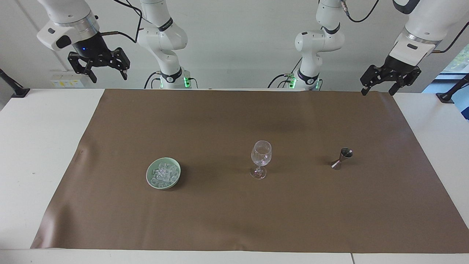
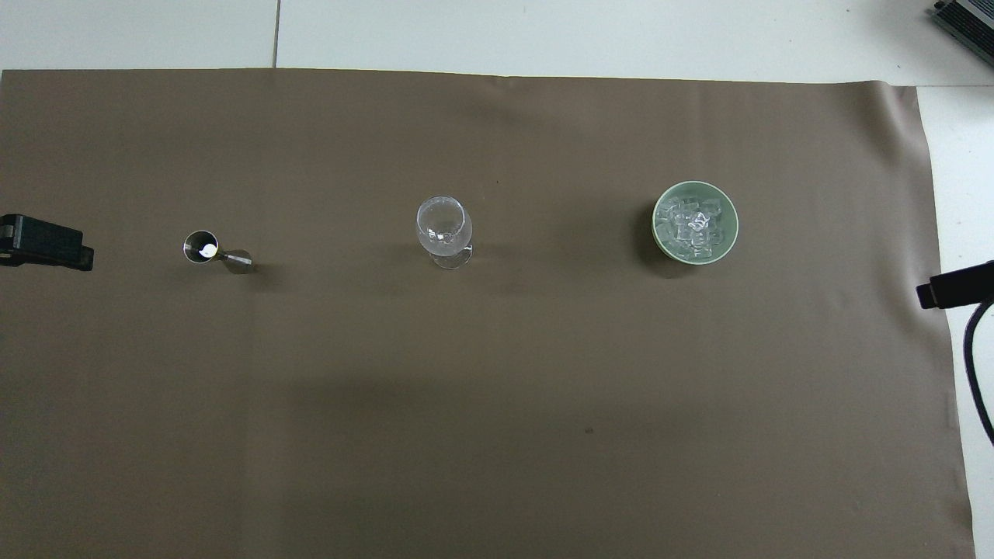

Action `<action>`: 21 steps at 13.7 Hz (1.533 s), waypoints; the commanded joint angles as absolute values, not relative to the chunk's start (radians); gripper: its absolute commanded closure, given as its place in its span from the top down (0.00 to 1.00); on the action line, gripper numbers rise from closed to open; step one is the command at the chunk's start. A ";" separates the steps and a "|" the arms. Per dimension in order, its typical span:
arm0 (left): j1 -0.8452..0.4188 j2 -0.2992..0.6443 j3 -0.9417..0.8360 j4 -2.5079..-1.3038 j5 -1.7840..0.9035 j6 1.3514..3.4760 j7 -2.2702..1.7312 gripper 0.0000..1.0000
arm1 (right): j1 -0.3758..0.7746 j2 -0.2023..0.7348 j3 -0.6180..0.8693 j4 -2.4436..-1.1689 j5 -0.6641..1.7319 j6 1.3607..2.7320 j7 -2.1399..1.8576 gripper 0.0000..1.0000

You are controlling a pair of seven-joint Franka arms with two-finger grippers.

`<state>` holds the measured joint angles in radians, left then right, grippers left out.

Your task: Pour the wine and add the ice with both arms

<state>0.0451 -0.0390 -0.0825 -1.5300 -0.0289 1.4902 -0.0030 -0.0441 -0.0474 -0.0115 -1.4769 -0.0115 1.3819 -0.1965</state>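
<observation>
A clear stemmed wine glass stands upright mid-mat; it also shows in the overhead view. The ice, several clear cubes, lies in a pale green bowl toward the right arm's end. A small metal jigger stands toward the left arm's end. My right gripper hangs open and empty, high over the table at its own end. My left gripper hangs open and empty over the mat at its own end.
A brown mat covers most of the white table. The glass, bowl and jigger stand in one row across the mat, well apart from each other. Black clamps sit at both table ends.
</observation>
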 commanded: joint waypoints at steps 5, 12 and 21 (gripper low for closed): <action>0.043 -0.061 -0.081 -1.548 -0.041 1.474 -0.015 1.00 | -0.048 -0.060 -0.009 -1.494 0.006 1.390 -0.183 1.00; 0.041 -0.063 -0.081 -1.552 -0.041 1.474 -0.014 1.00 | -0.048 -0.060 -0.009 -1.496 0.006 1.390 -0.183 1.00; 0.038 -0.049 -0.084 -1.559 -0.043 1.491 -0.018 1.00 | -0.048 -0.060 -0.009 -1.494 0.006 1.390 -0.183 1.00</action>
